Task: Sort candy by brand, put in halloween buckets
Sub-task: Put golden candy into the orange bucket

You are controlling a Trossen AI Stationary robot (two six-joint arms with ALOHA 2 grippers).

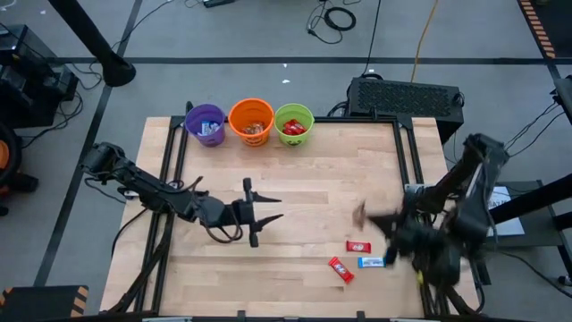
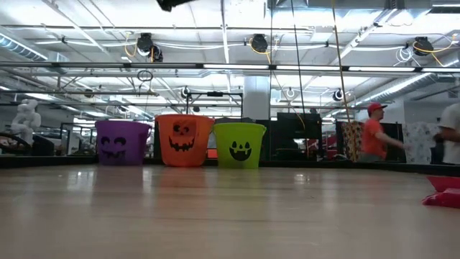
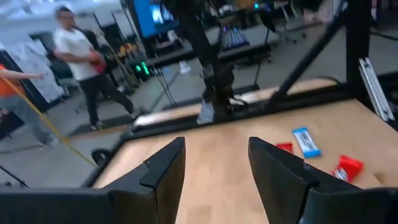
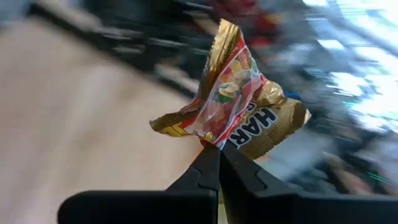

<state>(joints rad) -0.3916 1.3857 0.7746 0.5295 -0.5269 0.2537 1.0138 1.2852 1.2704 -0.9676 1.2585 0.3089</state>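
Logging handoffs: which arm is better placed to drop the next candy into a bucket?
Right. Its hand is already shut on a gold packet. The left hand is open and empty, though nearer the buckets.

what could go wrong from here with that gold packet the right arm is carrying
1. The right pincer pinches the gold candy packet only by its lower edge, so it might slip out on the way.
2. The purple bucket, orange bucket and green bucket touch in a row, so a drop could land in the wrong one.
3. The open left pincer hovers mid-table, possibly in the path.
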